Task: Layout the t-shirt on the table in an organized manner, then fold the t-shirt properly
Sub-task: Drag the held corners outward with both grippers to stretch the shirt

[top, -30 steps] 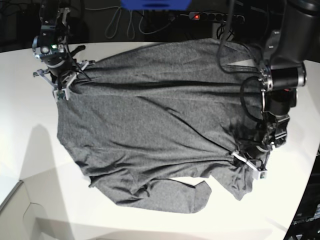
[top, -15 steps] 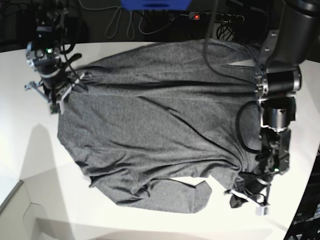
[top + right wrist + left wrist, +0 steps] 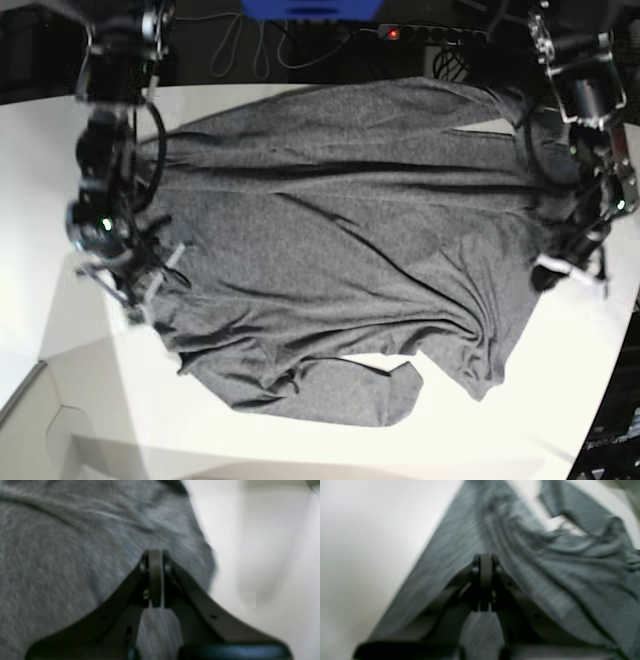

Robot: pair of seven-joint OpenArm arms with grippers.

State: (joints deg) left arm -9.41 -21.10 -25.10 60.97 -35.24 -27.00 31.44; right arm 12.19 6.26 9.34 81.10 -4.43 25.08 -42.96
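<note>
Grey jersey cloth fills the space around both sets of fingers, so I start there. My right gripper (image 3: 155,580) has its jaws pressed together, and I cannot tell from the blurred wrist view whether a fold of cloth is pinched between them; it sits over the t-shirt (image 3: 340,240) just inside one edge, with bare table (image 3: 262,555) beside it. My left gripper (image 3: 485,582) is likewise closed tight, over a ridged, gathered part of the cloth, and again I cannot say whether it grips anything. In the base view the right gripper (image 3: 125,275) is at the picture's left side of the shirt, low on that edge, and the left gripper (image 3: 572,270) is at the picture's right side, roughly level with it. The shirt lies between the two arms, spread over the white table (image 3: 40,180), so from each gripper the bulk of the cloth lies inward, towards the other arm. Its long axis runs across the picture from one gripper to the other. A loose flap, perhaps a sleeve, juts out along the near edge, and creases run along the far part, so I judge the layout unfinished. Which end is the collar I cannot tell. Neither arm is clearly nearer the middle; each is close to its own end, which suits pulling the two ends apart to flatten the shirt.
</note>
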